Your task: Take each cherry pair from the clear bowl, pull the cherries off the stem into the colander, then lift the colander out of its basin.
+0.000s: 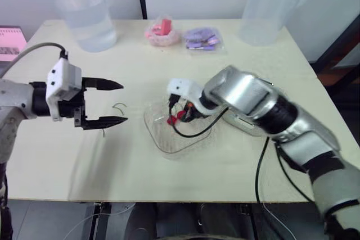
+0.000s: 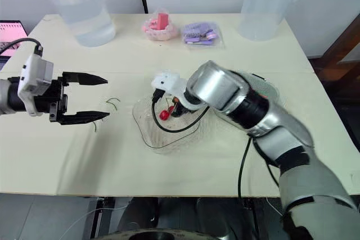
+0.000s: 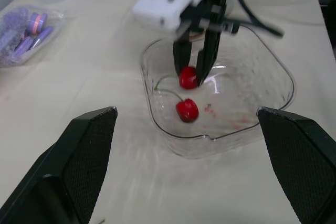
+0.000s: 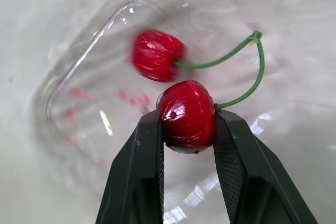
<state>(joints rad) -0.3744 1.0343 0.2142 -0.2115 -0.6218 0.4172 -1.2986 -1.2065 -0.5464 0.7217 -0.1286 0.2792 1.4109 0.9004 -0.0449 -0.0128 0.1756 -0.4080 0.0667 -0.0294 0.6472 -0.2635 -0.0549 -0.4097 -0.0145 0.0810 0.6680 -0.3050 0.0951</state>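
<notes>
The clear bowl (image 1: 175, 139) sits mid-table with one cherry pair in it. My right gripper (image 4: 187, 121) reaches into the bowl and is shut on one red cherry (image 4: 187, 115). The green stem (image 4: 251, 66) curves from it to the second cherry (image 4: 156, 55), which lies on the bowl floor. Both cherries (image 3: 187, 93) appear in the left wrist view too. My left gripper (image 1: 124, 103) hovers open and empty over the table, left of the bowl. The pale colander (image 2: 265, 89) in its basin is mostly hidden behind my right arm.
Bare green stems (image 1: 119, 105) lie on the table by my left gripper. At the back stand a water jug (image 1: 90, 18), a pink packet (image 1: 162, 32), a purple packet (image 1: 201, 37) and a tall clear container (image 1: 264, 9).
</notes>
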